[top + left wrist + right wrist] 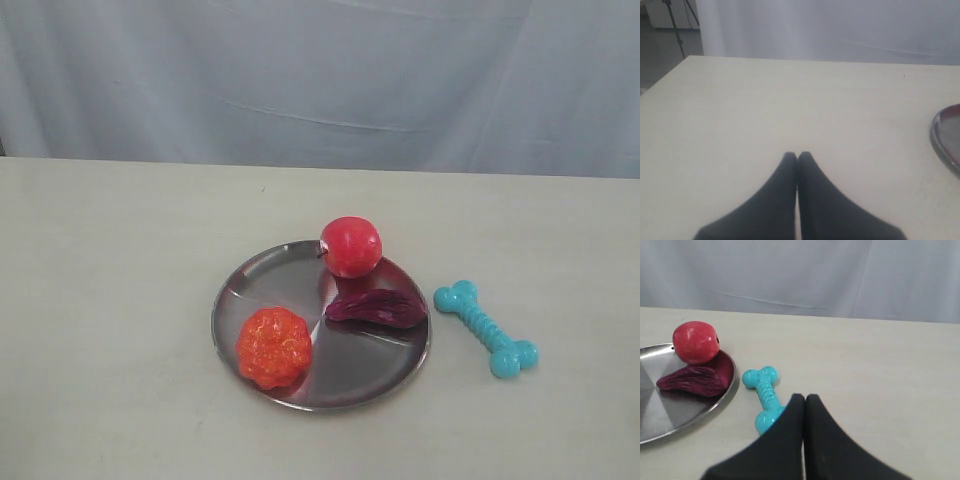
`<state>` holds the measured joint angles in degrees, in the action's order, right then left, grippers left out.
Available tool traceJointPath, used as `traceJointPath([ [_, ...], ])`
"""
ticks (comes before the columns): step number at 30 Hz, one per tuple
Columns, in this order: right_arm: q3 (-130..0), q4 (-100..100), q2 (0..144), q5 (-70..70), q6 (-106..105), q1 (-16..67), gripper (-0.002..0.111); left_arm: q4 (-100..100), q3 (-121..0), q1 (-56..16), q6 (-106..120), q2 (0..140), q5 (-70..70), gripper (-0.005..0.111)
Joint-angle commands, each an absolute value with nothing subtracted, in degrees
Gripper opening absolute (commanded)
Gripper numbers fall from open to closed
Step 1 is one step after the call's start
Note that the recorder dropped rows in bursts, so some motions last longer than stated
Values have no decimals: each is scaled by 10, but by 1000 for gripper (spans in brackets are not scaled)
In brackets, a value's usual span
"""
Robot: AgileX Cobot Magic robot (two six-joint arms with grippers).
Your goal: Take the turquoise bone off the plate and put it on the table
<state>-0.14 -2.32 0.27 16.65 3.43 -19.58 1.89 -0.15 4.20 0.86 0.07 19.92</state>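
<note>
The turquoise bone [486, 328] lies flat on the cream table [110, 300], just right of the silver plate [290, 275] and clear of its rim. The right wrist view shows the bone [762, 395] beside the plate [675, 415], partly hidden behind one finger. My right gripper [804, 399] is shut and empty, a little back from the bone. My left gripper [797, 156] is shut with nothing in it, over bare table, with the plate's edge [940, 140] off to one side. Neither gripper shows in the exterior view.
On the plate sit a red apple [351, 246], a dark purple toy [377, 308] and a bumpy orange ball [273, 346]. A pale curtain [320, 70] hangs behind the table. The table's far corner [687, 59] shows in the left wrist view.
</note>
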Motion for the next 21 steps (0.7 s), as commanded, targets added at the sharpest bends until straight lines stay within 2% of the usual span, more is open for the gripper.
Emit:
traceJointPath([
  [1,0,-24,0,187,38,-195,0,19,0,45,6,0,196,0],
  [21,0,-14,0,199,51,-187,0,16,0,45,6,0,196,0],
])
